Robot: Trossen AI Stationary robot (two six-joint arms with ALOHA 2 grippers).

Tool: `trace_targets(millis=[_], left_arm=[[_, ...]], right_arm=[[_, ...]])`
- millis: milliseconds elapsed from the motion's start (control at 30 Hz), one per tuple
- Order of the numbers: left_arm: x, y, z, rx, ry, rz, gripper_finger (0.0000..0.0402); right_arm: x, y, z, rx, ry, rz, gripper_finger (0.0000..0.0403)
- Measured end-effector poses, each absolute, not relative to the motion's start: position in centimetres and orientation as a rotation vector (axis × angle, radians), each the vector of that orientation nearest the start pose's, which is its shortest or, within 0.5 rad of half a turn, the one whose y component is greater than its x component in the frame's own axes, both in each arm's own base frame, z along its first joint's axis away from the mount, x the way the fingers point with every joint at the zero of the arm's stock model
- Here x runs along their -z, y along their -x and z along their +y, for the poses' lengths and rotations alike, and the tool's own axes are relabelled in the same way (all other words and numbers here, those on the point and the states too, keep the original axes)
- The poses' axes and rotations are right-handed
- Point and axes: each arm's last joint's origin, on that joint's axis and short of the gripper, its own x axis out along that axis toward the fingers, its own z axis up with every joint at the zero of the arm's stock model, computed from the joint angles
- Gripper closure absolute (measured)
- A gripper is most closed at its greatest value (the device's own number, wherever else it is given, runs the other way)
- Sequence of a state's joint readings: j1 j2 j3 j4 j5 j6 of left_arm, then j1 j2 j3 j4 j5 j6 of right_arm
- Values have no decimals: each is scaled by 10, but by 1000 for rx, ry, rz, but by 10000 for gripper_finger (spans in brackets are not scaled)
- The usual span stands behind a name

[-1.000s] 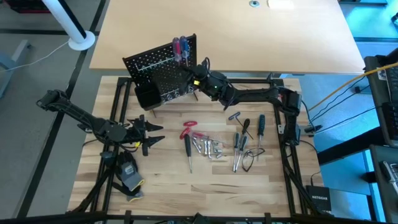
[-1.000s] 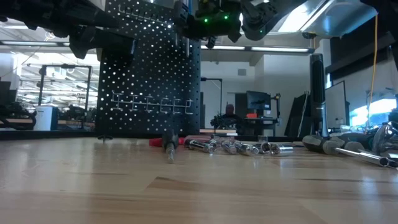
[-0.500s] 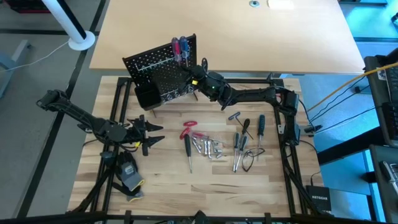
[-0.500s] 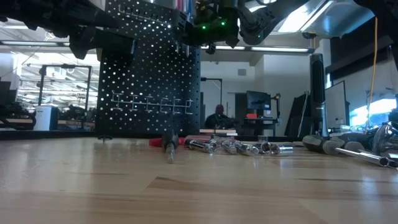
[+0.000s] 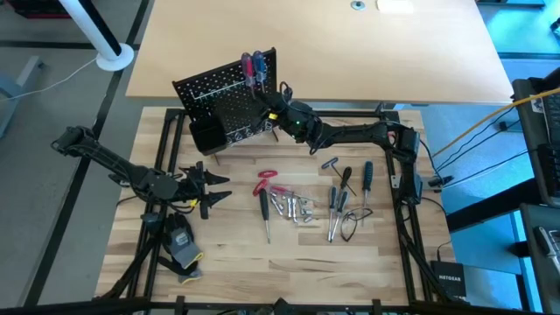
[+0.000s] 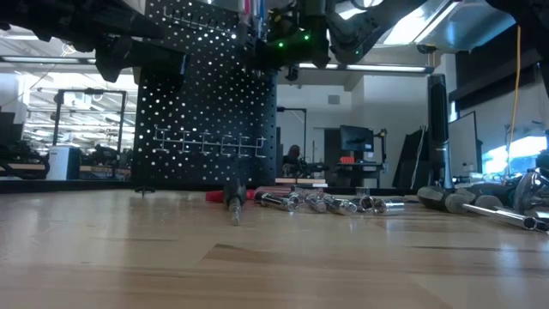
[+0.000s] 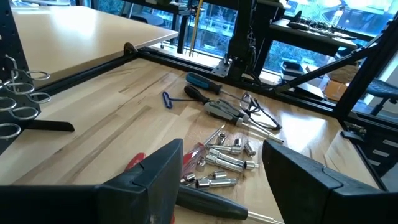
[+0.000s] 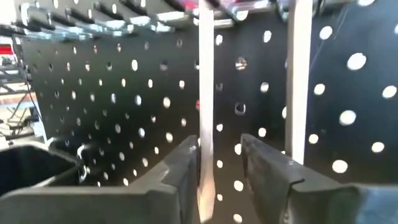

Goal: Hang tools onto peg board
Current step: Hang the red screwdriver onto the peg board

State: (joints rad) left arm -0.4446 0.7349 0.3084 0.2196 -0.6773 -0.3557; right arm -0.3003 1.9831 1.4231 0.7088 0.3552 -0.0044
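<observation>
The right end effector (image 5: 278,112) at the peg board (image 5: 229,105) has its fingers parted round a hung screwdriver's (image 8: 206,99) shaft — stiff, slim, slippery — while the left end effector (image 5: 214,187) waits, spread, over the desk (image 5: 245,262).

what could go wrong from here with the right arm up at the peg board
1. The right gripper sits close against the peg board with a screwdriver shaft between its part-open jaws; pulling back crookedly might drag the tool off its holder.
2. The board stands on thin legs, so a nudge from that arm could tip or shift it.
3. Red and blue screwdrivers already hang at the board's top; a knock might shake them loose.
</observation>
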Motion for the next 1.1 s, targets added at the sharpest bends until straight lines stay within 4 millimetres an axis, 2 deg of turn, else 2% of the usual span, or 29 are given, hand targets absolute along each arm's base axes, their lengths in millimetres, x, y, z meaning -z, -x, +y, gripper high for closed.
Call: trace_targets(millis=[233, 433, 600, 767, 933, 1100], left_arm=[[-215, -153, -53, -260, 243, 133, 192], [-215, -153, -53, -259, 243, 133, 192], [-215, -153, -53, -259, 242, 134, 192], [-215, -152, -53, -259, 242, 135, 192], [-215, -152, -53, -259, 246, 133, 192], [-215, -152, -53, -259, 246, 133, 192]], right_arm=[[-292, -433, -126, 692, 71, -72, 244], [-311, -423, -107, 720, 97, -13, 240], [-326, -410, -86, 681, 118, 105, 240], [-348, -387, -54, 596, 143, 208, 239], [-360, -363, -17, 494, 168, 333, 239], [-346, -354, 18, 393, 197, 490, 239]])
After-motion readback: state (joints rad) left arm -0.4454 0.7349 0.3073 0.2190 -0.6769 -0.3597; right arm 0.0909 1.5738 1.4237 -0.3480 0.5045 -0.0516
